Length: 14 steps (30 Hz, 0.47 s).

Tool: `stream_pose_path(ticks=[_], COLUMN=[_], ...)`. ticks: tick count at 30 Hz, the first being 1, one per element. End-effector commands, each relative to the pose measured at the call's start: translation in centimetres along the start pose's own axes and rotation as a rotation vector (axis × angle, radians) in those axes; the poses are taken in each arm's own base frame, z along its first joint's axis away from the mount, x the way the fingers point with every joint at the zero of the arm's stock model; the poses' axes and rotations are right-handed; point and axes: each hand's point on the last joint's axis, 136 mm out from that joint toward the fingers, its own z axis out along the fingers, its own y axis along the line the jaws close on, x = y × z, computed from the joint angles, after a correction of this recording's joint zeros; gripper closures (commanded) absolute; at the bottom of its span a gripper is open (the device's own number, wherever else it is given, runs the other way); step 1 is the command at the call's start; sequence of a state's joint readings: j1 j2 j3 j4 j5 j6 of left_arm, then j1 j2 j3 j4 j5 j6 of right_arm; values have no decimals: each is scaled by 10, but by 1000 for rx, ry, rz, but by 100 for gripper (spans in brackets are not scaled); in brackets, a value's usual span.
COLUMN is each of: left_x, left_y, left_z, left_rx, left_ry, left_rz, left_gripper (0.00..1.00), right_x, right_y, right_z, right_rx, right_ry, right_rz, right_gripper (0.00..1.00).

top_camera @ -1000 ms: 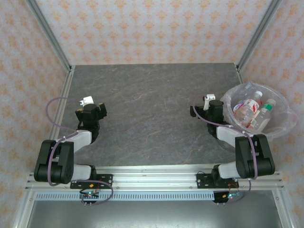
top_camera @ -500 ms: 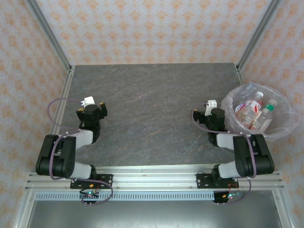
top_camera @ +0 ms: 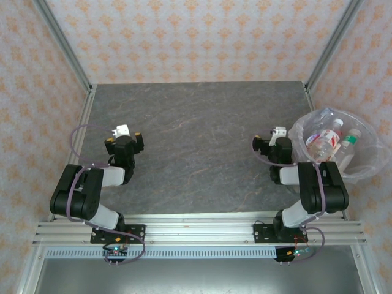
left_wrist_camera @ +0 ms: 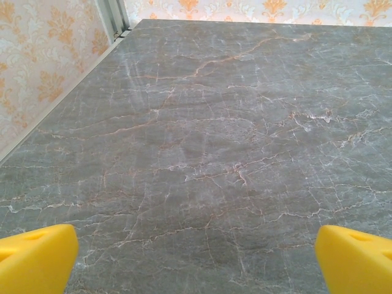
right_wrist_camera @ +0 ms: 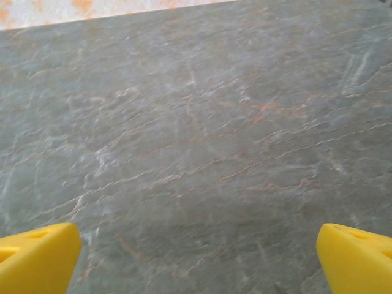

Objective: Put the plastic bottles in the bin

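Resting: left gripper. Moving: right gripper. Both spread wide, nothing held.
Load: plastic bottles seen inside the bin.
Advice: task judged done — arms are best parked clear.

- The table has a dark grey top like marble, with thin pale veins.
- Walls at left, far and right carry cream wallpaper with orange ornaments.
- Metal posts stand in the far corners.

The grey veined stone-look table is smooth and matt, with a faint sheen. The large round translucent plastic bin holds a thin, glossy, crinkled clear liner — inside, small clear plastic bottles glint. The silver metal frame rails look brushed.
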State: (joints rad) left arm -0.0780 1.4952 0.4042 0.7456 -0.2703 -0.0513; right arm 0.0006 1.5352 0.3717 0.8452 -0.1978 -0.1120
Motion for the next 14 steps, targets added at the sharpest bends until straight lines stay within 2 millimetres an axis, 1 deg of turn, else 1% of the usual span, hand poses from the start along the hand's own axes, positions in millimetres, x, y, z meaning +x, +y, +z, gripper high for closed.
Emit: stream_pose_path(ticks=[1,3,5,14], left_x=[-9,-9,-9,-9], left_y=[6,6,6,5], left_z=[-1,-1,-1,0], left_rx=[-32,-31,-32,-30], left_ry=[-37,-37,-39,-37], left_rz=[-5,-6,-6,-4], left_gripper=[0,0,0,0], right_x=[-10,-12,-11,-11], right_y=[-13,-13,-14,-14], right_z=[2,2,2,2], right_rx=[55,53,58,58], right_ry=[-1,-32,-9,-17], right_rz=[52,57,54,54], right_gripper=[1,1,1,1])
